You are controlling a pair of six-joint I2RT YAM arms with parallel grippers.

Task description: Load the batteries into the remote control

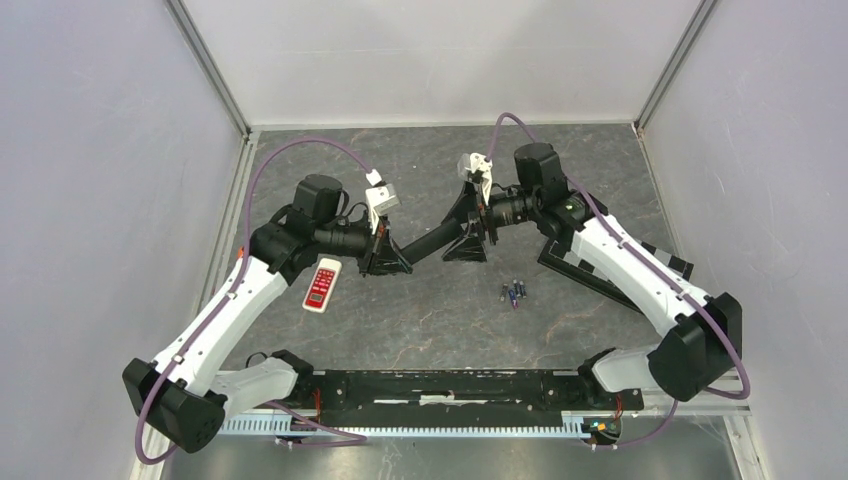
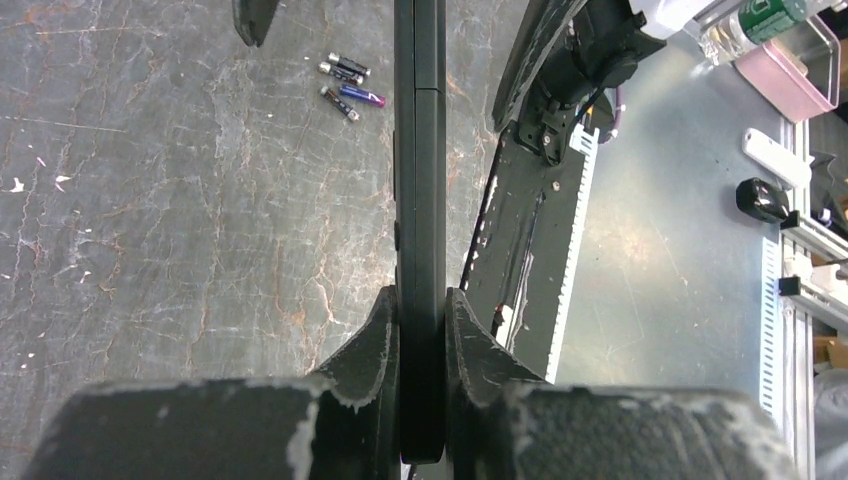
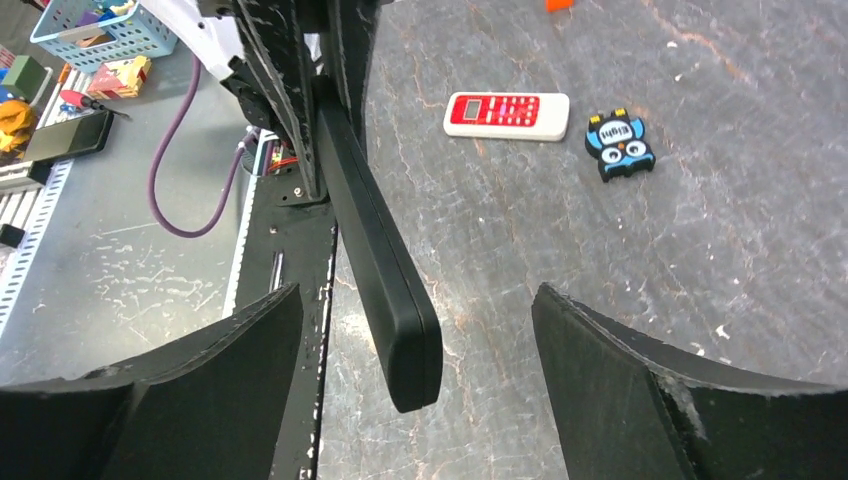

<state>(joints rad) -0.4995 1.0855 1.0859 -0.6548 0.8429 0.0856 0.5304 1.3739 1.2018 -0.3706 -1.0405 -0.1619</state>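
On the dark, stone-patterned table [image 1: 420, 330] the two arms reach toward each other at the middle. The left gripper [image 2: 422, 300] has its fingers pressed together on one end of the black remote control [image 1: 435, 240], which it holds on its edge, above the surface. The right gripper [image 3: 417, 292] is spread wide. The free end of the remote lies between its two fingers [image 3: 250, 340] and is apart from both of them. A red and white remote [image 1: 322, 284] lies flat on the table just beside the left arm, with its buttons up. Near it, in the right wrist view, lies a small blue and black owl figure [image 3: 618, 145]. The batteries [image 1: 514, 292] lie loose on the table in a little group, near the right arm and on the near side of the grippers, well apart from the black remote.
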